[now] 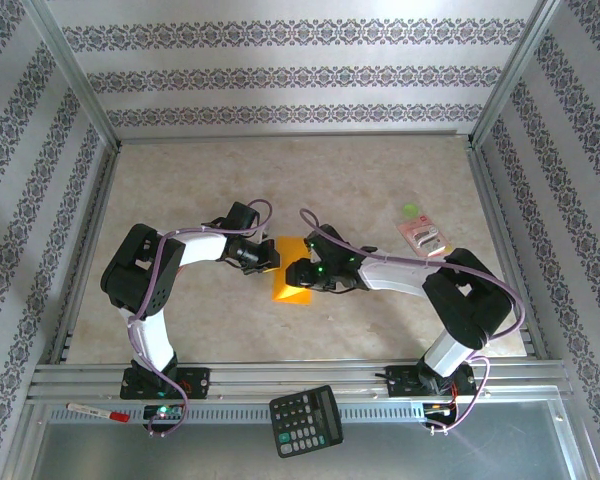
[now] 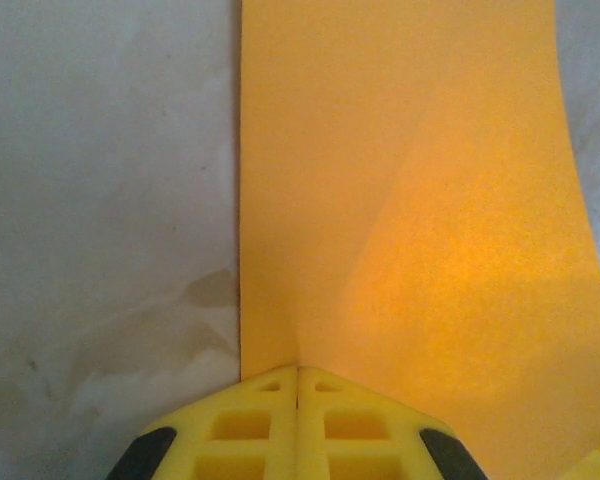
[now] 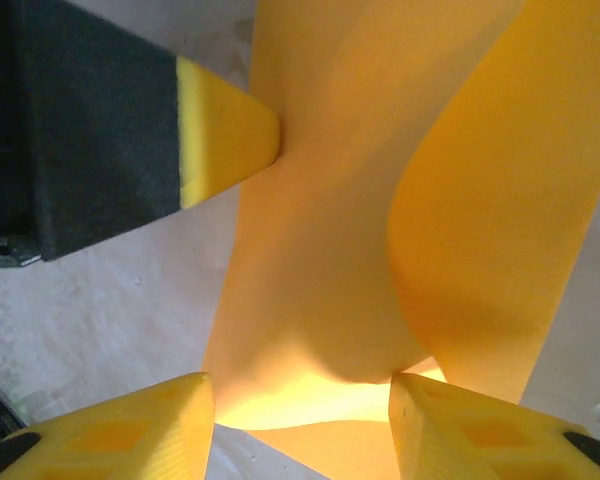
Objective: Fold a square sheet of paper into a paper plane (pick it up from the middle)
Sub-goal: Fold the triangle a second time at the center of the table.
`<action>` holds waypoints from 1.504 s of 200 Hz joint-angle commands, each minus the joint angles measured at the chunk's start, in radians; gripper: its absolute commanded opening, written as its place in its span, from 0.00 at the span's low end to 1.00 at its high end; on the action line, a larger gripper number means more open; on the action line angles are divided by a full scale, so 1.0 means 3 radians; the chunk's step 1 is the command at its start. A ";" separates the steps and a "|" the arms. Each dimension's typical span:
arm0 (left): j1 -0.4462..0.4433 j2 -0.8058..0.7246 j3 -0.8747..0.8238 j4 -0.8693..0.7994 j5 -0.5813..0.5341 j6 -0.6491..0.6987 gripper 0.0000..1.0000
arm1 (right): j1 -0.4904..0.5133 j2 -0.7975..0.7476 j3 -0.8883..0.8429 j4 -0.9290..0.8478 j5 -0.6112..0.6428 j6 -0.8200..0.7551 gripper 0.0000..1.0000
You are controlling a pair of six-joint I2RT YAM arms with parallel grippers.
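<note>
The square sheet of paper [image 1: 291, 275] is orange-yellow and sits mid-table between both arms, lifted and curved rather than flat. My left gripper [image 1: 268, 254] is shut on its edge; in the left wrist view the two yellow fingers [image 2: 270, 415] meet with the paper [image 2: 410, 200] pinched at their tips. My right gripper [image 1: 298, 275] is open, its fingers [image 3: 130, 430] standing on either side of the paper's buckled lower fold [image 3: 320, 300]. The left gripper's fingertip [image 3: 225, 130] touches the paper from the left side in the right wrist view. No dart-shaped plane is formed.
A small pink packet [image 1: 426, 237] and a green dot [image 1: 411, 210] lie at the right back. A black calculator [image 1: 306, 420] and a red-and-white pen [image 1: 98, 412] rest on the metal rail at the near edge. Patterned walls and metal posts enclose the table.
</note>
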 commanded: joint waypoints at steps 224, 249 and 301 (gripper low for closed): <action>-0.0031 -0.0142 0.0107 -0.0252 -0.0151 0.0138 0.12 | -0.0468 0.0345 0.0197 0.0182 -0.0245 0.0435 0.02; -0.0050 -0.0520 -0.0108 0.0071 -0.0186 0.0188 0.28 | -0.0501 0.0326 0.0164 0.0193 -0.0335 0.0611 0.00; -0.0791 -0.1718 -0.0942 0.0549 -0.1120 0.0655 0.64 | -0.0587 0.0247 0.0155 0.0063 -0.0526 0.0835 0.00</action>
